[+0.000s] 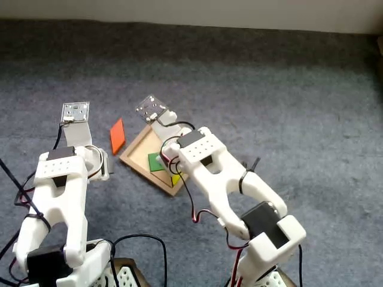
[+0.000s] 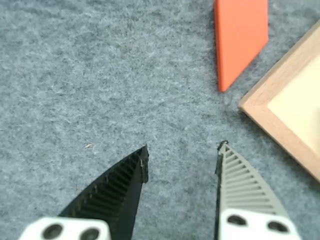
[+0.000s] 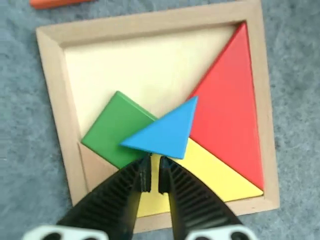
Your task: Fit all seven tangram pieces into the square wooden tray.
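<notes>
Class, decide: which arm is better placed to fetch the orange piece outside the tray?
Left: left end effector is open near the orange piece; right end effector is over the tray.

One loose piece (image 1: 117,136) lies just left of the tray (image 1: 134,143).

tray (image 3: 50,100): we see pale wood
square (image 3: 112,130): green
small triangle (image 3: 167,132): blue
large triangle (image 3: 230,115): red
five-o'clock piece (image 3: 210,175): yellow
loose piece (image 2: 240,35): orange
carpet (image 2: 100,75): grey

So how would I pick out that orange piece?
Find the square wooden tray on the grey carpet. Just outside its rim lies the orange piece, a slanted four-sided slab. Unlike the green piece, blue triangle, red triangle and yellow piece, it is not in the tray.
</notes>
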Controlling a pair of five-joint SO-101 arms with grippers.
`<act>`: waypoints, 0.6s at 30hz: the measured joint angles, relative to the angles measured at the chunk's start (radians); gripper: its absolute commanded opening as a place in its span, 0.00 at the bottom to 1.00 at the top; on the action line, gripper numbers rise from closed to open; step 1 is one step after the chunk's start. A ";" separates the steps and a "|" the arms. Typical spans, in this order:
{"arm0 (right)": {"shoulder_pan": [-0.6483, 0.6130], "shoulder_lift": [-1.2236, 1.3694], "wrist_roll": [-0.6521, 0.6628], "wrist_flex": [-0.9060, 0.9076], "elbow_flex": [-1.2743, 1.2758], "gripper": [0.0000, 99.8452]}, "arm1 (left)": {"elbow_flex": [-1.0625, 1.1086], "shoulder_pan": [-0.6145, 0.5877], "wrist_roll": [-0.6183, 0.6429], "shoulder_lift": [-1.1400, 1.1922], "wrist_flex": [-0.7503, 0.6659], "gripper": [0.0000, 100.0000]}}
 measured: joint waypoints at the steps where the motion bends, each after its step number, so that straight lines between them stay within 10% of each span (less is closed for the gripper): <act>1: -0.005 0.000 0.000 -0.012 0.000 0.04 | 0.000 0.000 0.000 0.000 0.000 0.23; 18: -0.021 0.000 0.000 -0.242 0.003 0.04 | 0.000 0.000 0.000 0.000 0.000 0.23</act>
